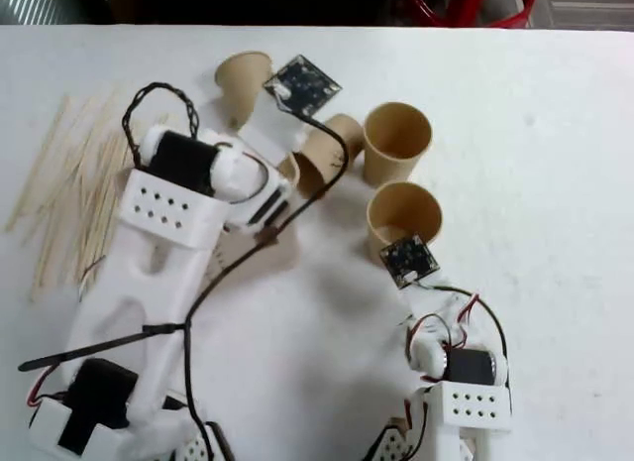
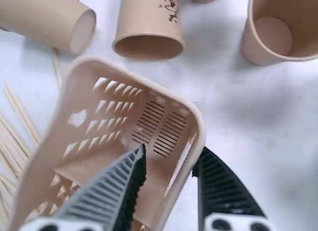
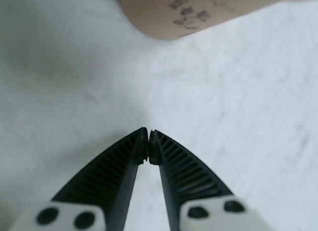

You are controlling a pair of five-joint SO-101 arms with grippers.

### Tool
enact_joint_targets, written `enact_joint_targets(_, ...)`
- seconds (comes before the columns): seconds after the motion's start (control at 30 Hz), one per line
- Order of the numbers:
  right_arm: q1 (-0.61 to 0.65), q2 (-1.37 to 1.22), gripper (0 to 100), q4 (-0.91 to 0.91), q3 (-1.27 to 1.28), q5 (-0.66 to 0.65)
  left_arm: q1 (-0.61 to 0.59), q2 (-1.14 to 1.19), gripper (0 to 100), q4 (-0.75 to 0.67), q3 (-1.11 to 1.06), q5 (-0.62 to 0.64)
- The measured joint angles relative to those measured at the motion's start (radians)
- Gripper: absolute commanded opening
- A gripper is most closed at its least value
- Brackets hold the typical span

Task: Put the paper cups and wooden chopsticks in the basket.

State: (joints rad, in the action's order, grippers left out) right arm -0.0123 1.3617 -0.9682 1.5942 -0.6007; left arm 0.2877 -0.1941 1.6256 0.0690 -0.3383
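My right claw (image 3: 148,146) is closed, its two black tips touching. It holds nothing. A brown paper cup (image 3: 198,12) stands on the white table (image 3: 74,82) ahead.

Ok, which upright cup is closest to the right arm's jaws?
The upright cup directly ahead of the right gripper, jaws shut; the other upright cup stands farther back, beside a cup lying on its side.

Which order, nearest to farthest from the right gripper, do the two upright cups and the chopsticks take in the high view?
1. Near upright cup, just ahead of the right gripper.
2. Far upright cup, beyond the first.
3. Chopsticks, beyond the left arm.
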Motion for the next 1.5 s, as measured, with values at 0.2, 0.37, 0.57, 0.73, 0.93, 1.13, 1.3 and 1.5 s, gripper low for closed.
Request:
enact_joint_targets(0.2,0.0,0.0,1.9,0.0,0.0,0.0,0.002,0.0,17,0.063,0.015,0.0)
enact_joint_targets(0.37,0.0,0.0,1.9,0.0,0.0,0.0,0.003,0.0,17,0.133,0.123,0.0)
enact_joint_targets(0.57,0.0,0.0,1.9,0.0,0.0,0.0,0.003,-0.046,17,0.153,0.233,0.0)
enact_joint_targets(0.73,0.0,0.0,1.9,0.0,0.0,0.0,-0.031,-0.155,17,0.153,0.247,-0.055)
enact_joint_targets(0.93,0.0,0.0,1.9,0.0,0.0,0.0,-0.242,-0.184,26,0.118,0.249,-0.255)
enact_joint_targets(1.13,0.0,0.0,1.9,0.0,0.0,0.0,-0.353,-0.025,26,0.103,0.249,-0.459)
enact_joint_targets(1.3,0.0,0.0,1.9,0.0,0.0,0.0,-0.37,0.063,26,0.043,0.258,-0.529)
enact_joint_targets(1.5,0.0,0.0,1.9,0.0,0.0,0.0,-0.428,0.126,26,-0.006,0.267,-0.612)
